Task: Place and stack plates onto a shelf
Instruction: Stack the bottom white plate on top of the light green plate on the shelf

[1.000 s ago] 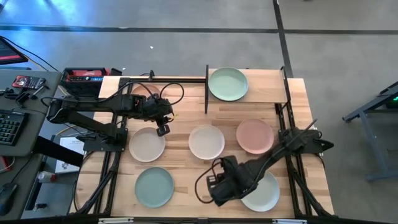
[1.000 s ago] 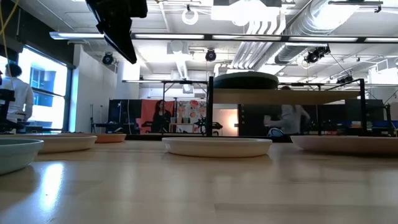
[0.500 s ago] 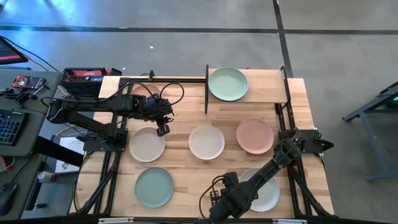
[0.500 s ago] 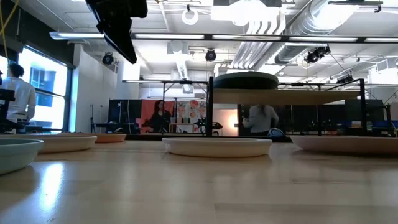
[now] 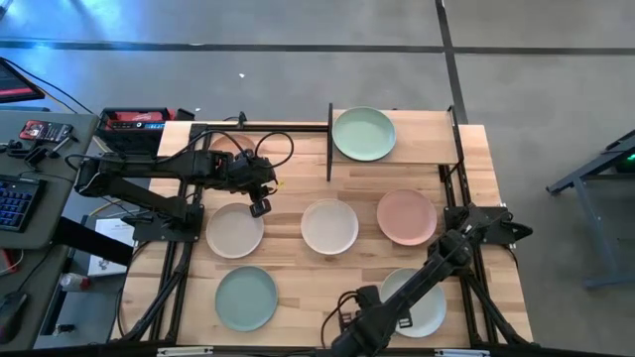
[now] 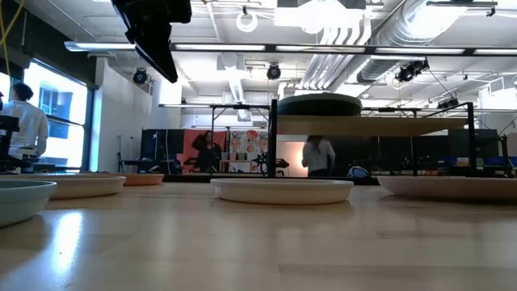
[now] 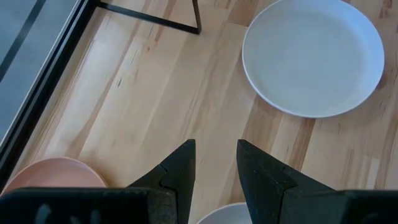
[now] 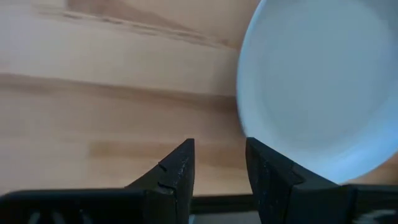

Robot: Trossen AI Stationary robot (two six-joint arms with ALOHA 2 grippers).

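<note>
Plates laid out singly on the bench (image 5: 298,260), not overlapping, prob. so each rim can be reached on its own.

Shelf (image 5: 422,129) stands at far edge, right half; one green plate (image 5: 364,133) on its left part, nothing stacked on it yet, so task looks early.

Bench plates: cream plate (image 5: 235,230) near left edge, white plate (image 5: 329,226) at centre, pink plate (image 5: 407,217) toward right edge, second green plate (image 5: 246,297) near front-left corner, pale plate (image 5: 420,303) near front-right corner. Another pink plate (image 7: 53,177) shows under left arm.

Right gripper (image 8: 219,163) low at front edge, just beside pale plate's rim, fingers spread, nothing between them; likely lining up for an edge grab.

Left gripper (image 7: 214,163) hangs above bench near cream plate's far rim, fingers apart, empty, waiting.
</note>
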